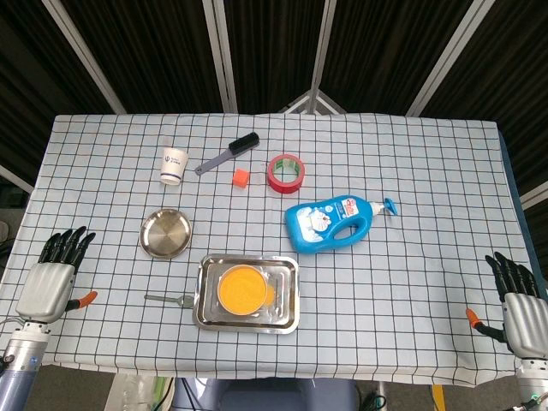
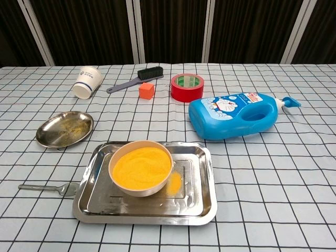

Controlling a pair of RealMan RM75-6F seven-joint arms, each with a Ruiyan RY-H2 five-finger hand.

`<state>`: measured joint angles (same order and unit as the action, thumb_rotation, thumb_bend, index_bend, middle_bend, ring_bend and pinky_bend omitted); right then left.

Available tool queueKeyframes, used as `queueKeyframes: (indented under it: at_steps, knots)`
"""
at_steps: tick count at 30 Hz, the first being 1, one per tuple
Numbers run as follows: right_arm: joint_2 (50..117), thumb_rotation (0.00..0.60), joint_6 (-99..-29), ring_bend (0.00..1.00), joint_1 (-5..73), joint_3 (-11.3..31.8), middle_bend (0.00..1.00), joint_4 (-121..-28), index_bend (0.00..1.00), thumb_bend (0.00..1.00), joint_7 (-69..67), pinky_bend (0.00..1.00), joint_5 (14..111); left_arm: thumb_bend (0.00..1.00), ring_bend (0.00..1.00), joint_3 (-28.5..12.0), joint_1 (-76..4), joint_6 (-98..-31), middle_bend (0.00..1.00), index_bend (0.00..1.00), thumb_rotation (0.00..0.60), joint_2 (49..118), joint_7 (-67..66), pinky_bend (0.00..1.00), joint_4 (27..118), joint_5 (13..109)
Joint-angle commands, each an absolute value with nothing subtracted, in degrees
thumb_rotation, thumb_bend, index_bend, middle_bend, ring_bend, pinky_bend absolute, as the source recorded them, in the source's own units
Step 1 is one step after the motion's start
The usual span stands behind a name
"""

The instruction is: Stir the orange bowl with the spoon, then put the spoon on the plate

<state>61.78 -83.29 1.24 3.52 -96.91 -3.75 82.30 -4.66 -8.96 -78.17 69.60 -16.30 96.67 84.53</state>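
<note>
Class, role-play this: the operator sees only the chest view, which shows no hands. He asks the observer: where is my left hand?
Observer: Your left hand is at the checked-cloth table's left edge, empty.
Operator: And the right?
Observer: The right hand is at the right edge, fingers apart, empty.
Operator: Which is nearer the small metal spoon?
Observer: The left; the spoon lies between it and the rectangular steel tray.
</note>
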Motion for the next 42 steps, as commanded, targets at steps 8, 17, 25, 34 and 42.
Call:
queueKeyframes:
  at_steps: [8, 17, 25, 34, 42]
  knots:
    - [61.7, 0.6, -83.3, 0.0, 1.3, 3.5, 0.0, -97.1, 0.0, 0.31, -3.8, 0.0, 82.5, 0.07, 0.0, -3.9, -9.2, -77.7, 0.0, 0.0, 0.6, 69.4, -16.5, 0.0, 97.5, 84.0]
    - [61.8, 0.6, -83.1, 0.0, 1.3, 3.4, 0.0, -97.3, 0.0, 0.31, -3.5, 0.0, 82.0, 0.12, 0.78, -3.3, -10.5, -74.7, 0.76, 0.22, 0.6, 69.2, -18.9, 0.75, 102.0, 81.9]
    - [61.6, 0.6, -83.2, 0.0, 1.2, 3.3, 0.0, -97.4, 0.0, 0.31, -3.7, 0.0, 82.3, 0.35, 1.0, -2.3, -14.0, -66.5, 1.0, 0.44, 0.6, 70.5, -24.9, 0.97, 107.2, 74.9]
    - [61.6, 0.6, -83.4, 0.0, 1.1, 3.3, 0.0, -97.4, 0.0, 0.31, -3.7, 0.0, 82.2, 0.44, 1.0, -2.2, -16.8, -64.6, 1.0, 0.48, 0.6, 75.3, -33.7, 0.98, 106.7, 69.1]
    - [61.6, 0.6, -83.2, 0.0, 1.2, 3.3, 0.0, -97.4, 0.0, 0.31, -3.7, 0.0, 82.3, 0.44, 1.0, -2.6, -18.4, -64.6, 1.0, 0.46, 0.6, 78.4, -37.5, 0.98, 104.7, 64.6]
